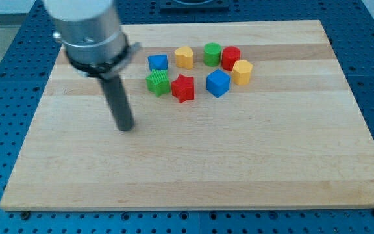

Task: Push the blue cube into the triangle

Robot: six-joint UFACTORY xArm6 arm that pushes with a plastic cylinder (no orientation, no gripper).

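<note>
The blue cube (218, 83) sits on the wooden board (193, 169), right of centre in a cluster of blocks near the view's top. The blue triangle (158, 62) lies at the cluster's left end, up and to the left of the cube. A green block (158, 83) and a red star (183, 88) lie between them along the lower row. My tip (126, 127) rests on the board left of and below the cluster, well apart from every block and far left of the blue cube.
A yellow block (184, 57), a green cylinder (212, 54) and a red cylinder (230, 58) form the upper row. Another yellow block (241, 71) sits just right of the blue cube. Blue perforated table surrounds the board.
</note>
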